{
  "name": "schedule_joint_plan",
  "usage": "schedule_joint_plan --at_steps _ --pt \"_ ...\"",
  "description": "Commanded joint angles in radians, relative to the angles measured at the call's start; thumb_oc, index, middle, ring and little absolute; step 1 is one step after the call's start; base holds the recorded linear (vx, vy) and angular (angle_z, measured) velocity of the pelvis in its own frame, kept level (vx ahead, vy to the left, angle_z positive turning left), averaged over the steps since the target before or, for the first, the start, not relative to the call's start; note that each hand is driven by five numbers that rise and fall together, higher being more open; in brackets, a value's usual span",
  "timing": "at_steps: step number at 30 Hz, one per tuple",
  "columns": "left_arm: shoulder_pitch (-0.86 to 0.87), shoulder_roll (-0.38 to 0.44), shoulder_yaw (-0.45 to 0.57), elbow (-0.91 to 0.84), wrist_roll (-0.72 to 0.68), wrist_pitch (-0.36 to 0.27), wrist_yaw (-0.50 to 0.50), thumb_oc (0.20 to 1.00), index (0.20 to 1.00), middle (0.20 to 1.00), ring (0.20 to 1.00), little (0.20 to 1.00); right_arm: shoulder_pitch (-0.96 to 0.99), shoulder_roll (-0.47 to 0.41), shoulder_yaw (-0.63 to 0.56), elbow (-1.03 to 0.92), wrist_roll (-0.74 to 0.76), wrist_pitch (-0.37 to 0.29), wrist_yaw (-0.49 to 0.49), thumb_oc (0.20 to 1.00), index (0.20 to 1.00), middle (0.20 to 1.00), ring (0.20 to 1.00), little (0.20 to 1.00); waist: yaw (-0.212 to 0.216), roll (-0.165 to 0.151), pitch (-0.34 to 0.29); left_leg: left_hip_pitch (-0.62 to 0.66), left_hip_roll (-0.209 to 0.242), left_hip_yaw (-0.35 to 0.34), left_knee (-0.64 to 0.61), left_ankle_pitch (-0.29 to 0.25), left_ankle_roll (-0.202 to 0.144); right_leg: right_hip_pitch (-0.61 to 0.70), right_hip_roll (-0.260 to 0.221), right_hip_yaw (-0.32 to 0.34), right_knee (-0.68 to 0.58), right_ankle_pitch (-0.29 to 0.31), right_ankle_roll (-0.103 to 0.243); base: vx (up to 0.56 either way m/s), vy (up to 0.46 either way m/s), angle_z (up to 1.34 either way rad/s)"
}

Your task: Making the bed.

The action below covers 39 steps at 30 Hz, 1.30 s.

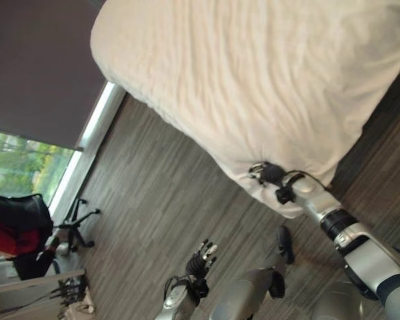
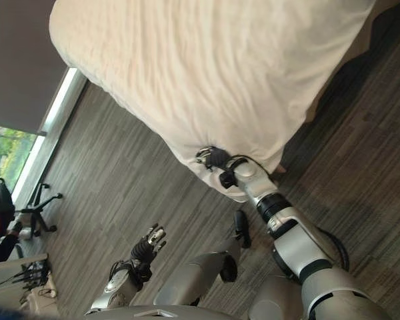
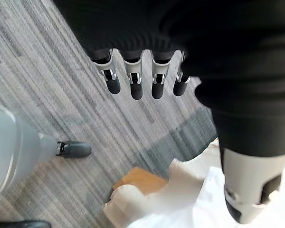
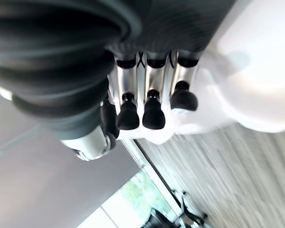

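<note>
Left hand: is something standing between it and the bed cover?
Nothing visible does. The left hand hangs open over bare floor, apart from the cover. The right hand is already at the cover's hanging corner, its fingers curled into the cloth.

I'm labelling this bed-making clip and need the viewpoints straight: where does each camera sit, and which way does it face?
Left eye view: on the head, looking down at the white duvet and the right hand at its corner.
Right eye view: beside it, same scene; left hand low over the floor.
Left wrist view: along the straight fingers, floor beyond.
Right wrist view: along fingers at the duvet.
All views share the duvet and floor.
</note>
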Motion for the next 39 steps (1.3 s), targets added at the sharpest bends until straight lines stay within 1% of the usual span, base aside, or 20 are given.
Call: schedule_joint_plan --at_steps 1,3,5,12,15,17,20,22,26,27,30,31,32,33,34,35,36,37,38,39 --pt "-0.107 0.017 -0.059 0.003 -0.012 -0.011 -0.016 1.000 1.000 1.000 1.000 1.000 -0.182 -0.099 -0.131 0.225 0.062 -0.035 -0.138 0.200 0.200 0.200 0.200 0.200 0.017 0.018 0.017 0.001 -0.015 0.020 0.008 -0.024 -0.050 -0.103 -0.044 0.033 -0.027 0.139 -0.010 0.00 -0.013 -0.04" --pt "-0.103 0.018 -0.062 -0.003 -0.011 -0.010 -0.020 1.000 1.000 1.000 1.000 1.000 -0.170 -0.114 -0.168 0.267 0.074 -0.037 -0.146 0.200 0.200 0.200 0.200 0.200 0.016 0.026 0.020 0.000 -0.018 0.018 0.008 -0.026 -0.049 -0.102 -0.046 0.031 -0.028 0.135 -0.008 0.01 -0.006 0.02" --pt "-0.095 0.031 -0.050 -0.028 -0.015 -0.010 -0.027 1.000 1.000 1.000 1.000 1.000 -0.095 -0.160 -0.283 0.346 0.117 -0.046 -0.171 0.200 0.200 0.200 0.200 0.200 0.011 0.029 0.028 -0.010 -0.024 0.023 0.008 -0.027 -0.050 -0.113 -0.050 0.044 -0.033 0.132 -0.006 0.04 -0.007 0.09" --pt "-0.092 0.036 -0.005 -0.082 -0.032 -0.013 -0.031 1.000 1.000 1.000 1.000 1.000 0.108 -0.197 -0.408 0.461 0.069 -0.016 -0.174 0.200 0.200 0.200 0.200 0.200 -0.016 0.029 0.038 -0.021 -0.024 0.035 0.008 -0.031 -0.048 -0.127 -0.041 0.057 -0.036 0.129 -0.007 0.03 -0.005 -0.03" --pt "-0.090 0.027 0.010 -0.097 -0.042 -0.016 -0.026 1.000 1.000 1.000 1.000 1.000 0.239 -0.218 -0.566 0.473 0.190 -0.024 -0.183 0.200 0.200 0.200 0.200 0.200 -0.058 0.029 0.050 -0.016 -0.021 0.032 0.008 -0.041 -0.047 -0.122 -0.036 0.053 -0.037 0.121 -0.008 0.04 0.010 0.00" --pt "-0.090 0.024 0.015 -0.101 -0.049 -0.018 -0.021 1.000 1.000 1.000 1.000 1.000 0.275 -0.223 -0.621 0.449 0.267 -0.032 -0.192 0.200 0.200 0.200 0.200 0.200 -0.074 0.029 0.055 -0.013 -0.019 0.031 0.008 -0.046 -0.047 -0.119 -0.034 0.050 -0.037 0.118 -0.007 0.03 0.008 0.06" --pt "-0.090 0.018 0.045 -0.090 -0.078 -0.018 -0.012 1.000 1.000 1.000 1.000 1.000 0.365 -0.245 -0.722 0.415 0.377 -0.054 -0.192 0.200 0.200 0.200 0.200 0.200 -0.114 0.002 0.066 -0.005 -0.013 0.033 0.008 -0.052 -0.048 -0.115 -0.025 0.055 -0.037 0.115 -0.010 0.03 0.001 0.03" --pt "-0.090 0.015 0.066 -0.079 -0.089 -0.020 -0.012 1.000 1.000 1.000 1.000 1.000 0.437 -0.263 -0.770 0.394 0.392 -0.057 -0.187 0.200 0.200 0.200 0.200 0.200 -0.140 -0.024 0.066 0.009 -0.007 0.031 0.008 -0.056 -0.049 -0.101 -0.022 0.049 -0.035 0.112 -0.013 0.01 -0.026 -0.12" --pt "-0.086 0.011 0.081 -0.078 -0.097 -0.021 -0.012 1.000 1.000 1.000 1.000 1.000 0.510 -0.278 -0.816 0.374 0.389 -0.066 -0.198 0.200 0.200 0.200 0.200 0.200 -0.162 -0.052 0.066 0.027 -0.001 0.025 0.008 -0.059 -0.048 -0.083 -0.019 0.045 -0.030 0.105 -0.016 -0.01 -0.028 -0.01" --pt "-0.093 0.004 0.095 -0.070 -0.102 -0.024 -0.010 1.000 1.000 1.000 1.000 1.000 0.573 -0.271 -0.873 0.335 0.415 -0.087 -0.217 0.200 0.200 0.200 0.200 0.200 -0.182 -0.078 0.065 0.056 0.009 0.012 0.008 -0.063 -0.045 -0.064 -0.012 0.045 0.007 0.077 -0.022 -0.01 -0.084 0.12" --pt "-0.102 0.001 0.108 -0.059 -0.098 -0.026 -0.003 1.000 1.000 1.000 1.000 1.000 0.624 -0.254 -0.920 0.298 0.435 -0.117 -0.253 0.200 0.200 0.200 0.200 0.200 -0.199 -0.099 0.068 0.088 0.018 -0.002 0.008 -0.068 -0.041 -0.050 -0.002 0.047 0.057 0.041 -0.029 0.01 -0.063 0.21" --pt "-0.114 -0.008 0.132 -0.023 -0.083 -0.032 0.011 1.000 1.000 1.000 1.000 1.000 0.667 -0.219 -0.984 0.259 0.473 -0.169 -0.308 0.200 0.200 0.200 0.200 0.200 -0.219 -0.127 0.062 0.129 0.032 -0.014 0.008 -0.079 -0.037 -0.026 0.014 0.049 0.094 0.007 -0.037 0.06 -0.082 0.20" --pt "-0.118 -0.007 0.140 -0.012 -0.074 -0.032 0.017 1.000 1.000 1.000 1.000 1.000 0.687 -0.195 -0.993 0.256 0.470 -0.183 -0.330 0.200 0.200 0.200 0.200 0.200 -0.224 -0.142 0.061 0.156 0.039 -0.021 0.008 -0.083 -0.035 -0.006 0.026 0.048 0.107 -0.007 -0.043 0.07 -0.138 0.16" --pt "-0.126 0.000 0.149 0.001 -0.055 -0.033 0.023 1.000 1.000 1.000 1.000 1.000 0.697 -0.169 -1.002 0.254 0.469 -0.202 -0.361 0.473 0.473 0.473 0.473 0.473 -0.231 -0.164 0.058 0.183 0.052 -0.024 0.013 -0.088 -0.036 0.017 0.036 0.044 0.110 -0.020 -0.048 0.02 -0.184 0.11" --pt "-0.136 0.006 0.158 0.010 -0.040 -0.036 0.031 1.000 1.000 1.000 1.000 1.000 0.713 -0.143 -0.998 0.268 0.458 -0.209 -0.383 1.000 1.000 1.000 1.000 1.000 -0.237 -0.197 0.060 0.194 0.066 -0.020 0.071 -0.108 -0.043 0.044 0.038 0.034 0.108 -0.021 -0.056 -0.01 -0.154 0.14" --pt "-0.136 0.009 0.158 0.011 -0.040 -0.036 0.031 1.000 1.000 1.000 1.000 1.000 0.713 -0.140 -0.997 0.267 0.457 -0.210 -0.384 1.000 1.000 1.000 1.000 1.000 -0.240 -0.200 0.065 0.194 0.067 -0.022 0.084 -0.116 -0.044 0.051 0.038 0.032 0.106 -0.021 -0.057 -0.05 -0.221 0.08" --pt "-0.135 0.031 0.193 -0.004 -0.019 -0.041 0.049 1.000 1.000 1.000 1.000 1.000 0.718 -0.077 -0.947 0.243 0.410 -0.221 -0.418 1.000 1.000 1.000 1.000 1.000 -0.241 -0.275 0.074 0.178 0.090 -0.067 0.260 -0.182 -0.058 0.088 0.057 0.041 0.117 -0.027 -0.072 -0.03 -0.085 -0.01" --pt "-0.120 0.045 0.216 -0.037 -0.014 -0.055 0.064 1.000 1.000 1.000 1.000 1.000 0.713 -0.055 -0.909 0.209 0.401 -0.232 -0.425 1.000 1.000 1.000 1.000 1.000 -0.221 -0.305 0.078 0.172 0.076 -0.163 0.334 -0.181 -0.065 0.084 0.084 0.087 0.138 -0.023 -0.078 -0.04 -0.084 -0.10" --pt "-0.119 0.047 0.217 -0.039 -0.014 -0.054 0.065 1.000 1.000 1.000 1.000 1.000 0.713 -0.053 -0.908 0.207 0.401 -0.232 -0.427 1.000 1.000 1.000 1.000 1.000 -0.221 -0.307 0.077 0.168 0.076 -0.162 0.336 -0.178 -0.065 0.080 0.084 0.089 0.139 -0.019 -0.078 -0.03 0.056 -0.94" --pt "-0.082 0.061 0.275 -0.071 0.005 -0.061 0.087 1.000 1.000 1.000 1.000 1.000 0.732 0.002 -0.851 0.073 0.352 -0.256 -0.444 1.000 1.000 1.000 1.000 1.000 -0.181 -0.383 0.061 0.171 0.033 -0.331 0.442 -0.198 -0.053 0.061 0.111 0.193 0.164 -0.003 -0.077 -0.01 0.088 -1.24"
